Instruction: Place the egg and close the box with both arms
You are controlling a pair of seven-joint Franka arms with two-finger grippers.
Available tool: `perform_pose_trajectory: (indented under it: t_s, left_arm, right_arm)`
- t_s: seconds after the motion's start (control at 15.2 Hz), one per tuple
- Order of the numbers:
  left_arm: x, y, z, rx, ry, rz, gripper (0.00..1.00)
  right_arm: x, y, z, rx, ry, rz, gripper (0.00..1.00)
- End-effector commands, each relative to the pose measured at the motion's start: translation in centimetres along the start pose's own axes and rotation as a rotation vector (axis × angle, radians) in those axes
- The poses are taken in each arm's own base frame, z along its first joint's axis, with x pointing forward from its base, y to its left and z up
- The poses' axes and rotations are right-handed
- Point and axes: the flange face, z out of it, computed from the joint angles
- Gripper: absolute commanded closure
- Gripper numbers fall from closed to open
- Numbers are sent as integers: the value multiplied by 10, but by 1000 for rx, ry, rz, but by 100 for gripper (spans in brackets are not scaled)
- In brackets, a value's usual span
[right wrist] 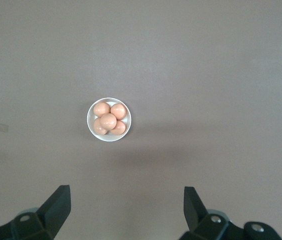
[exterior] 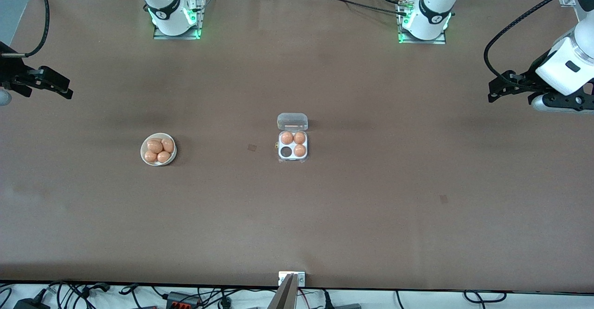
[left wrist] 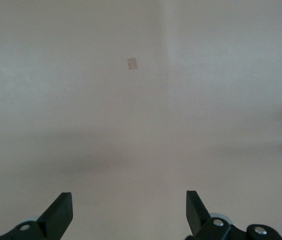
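Note:
The box (exterior: pixel 280 157) lies mid-table, a white four-cell tray with its clear lid (exterior: pixel 292 121) hinged open on the side farther from the front camera. Three orange-brown eggs fill its cells; the cell (exterior: pixel 286 151) nearer the camera, toward the right arm's end, is empty. Several loose eggs (exterior: pixel 154 146) (right wrist: pixel 108 120) are heaped in a round white dish (exterior: pixel 143 153) (right wrist: pixel 90 120) toward the right arm's end. My right gripper (exterior: pixel 68 93) (right wrist: pixel 126 195) hangs open and empty high over that end. My left gripper (exterior: pixel 491 93) (left wrist: pixel 129 200) hangs open and empty over the other end.
Small square marks sit on the brown table top, one (exterior: pixel 252 147) between dish and box, another (exterior: pixel 443 199) (left wrist: pixel 132 63) toward the left arm's end. The arm bases (exterior: pixel 175 19) (exterior: pixel 423 23) stand along the table edge farthest from the camera. A metal bracket (exterior: pixel 291 279) is fixed at the nearest edge.

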Motion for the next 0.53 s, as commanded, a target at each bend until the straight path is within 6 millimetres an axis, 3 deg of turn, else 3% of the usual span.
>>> perform_pose_trajectory:
  t_s: [0.0, 0.33, 0.46]
  left_arm:
    - [-4, 0, -9, 10, 0, -4, 0]
    - [-4, 0, -9, 10, 0, -4, 0]
    - [-4, 0, -9, 10, 0, -4, 0]
  right_arm:
    - [-9, -2, -9, 4, 7, -4, 0]
    - [-7, -1, -5, 9, 6, 2, 0]
    - [1, -2, 6, 9, -2, 2, 0]
